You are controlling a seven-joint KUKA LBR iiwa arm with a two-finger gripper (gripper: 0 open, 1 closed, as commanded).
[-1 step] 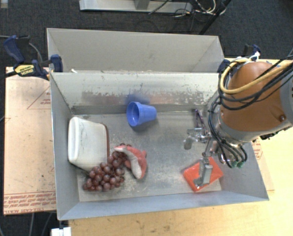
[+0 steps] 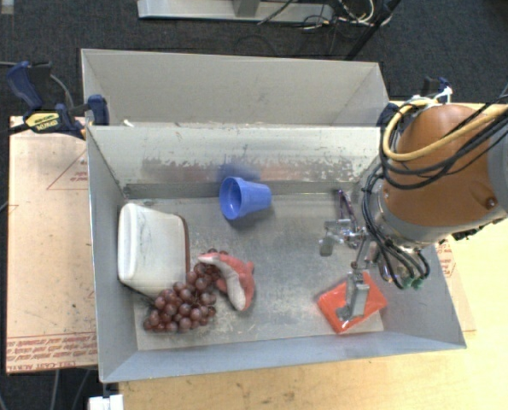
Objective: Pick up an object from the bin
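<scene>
**A:** Where is the tool [image 2: 353, 301] sitting?

**B:** It is hanging low in the front right part of the bin [image 2: 279, 250], right over a flat orange-red piece [image 2: 329, 304]; it seems to be touching that piece's top, though the angle is making this hard to judge; I cannot tell whether the tool is open or closed.

**A:** And the arm?

**B:** It is reaching in over the right wall; its orange cover [image 2: 433, 165] is looming above the rim, with yellow and black cables [image 2: 399, 143] looping round it.

**A:** How is the orange-red piece lying against the edges?

**B:** It is lying near the front wall and near the sloping right wall, touching neither as far as I am seeing; the corner is leaving little room on those two sides.

**A:** Where is the floor lying open?

**B:** A wide bare stretch is running through the middle, between the orange-red piece and the things on the left; more bare metal is showing toward the back right.

**A:** What is crowding the left?

**B:** A white tub [image 2: 151, 248] is lying close to the left wall; a bunch of dark red grapes [image 2: 183, 304] is pressing against its lower right corner; a red-and-white curved piece [image 2: 236, 280] is touching the grapes on their right.

**A:** Anything at the back?

**B:** A blue cup [image 2: 244, 198] is lying on its side just beside the back wall, its mouth facing left, well apart from the tool.
</scene>
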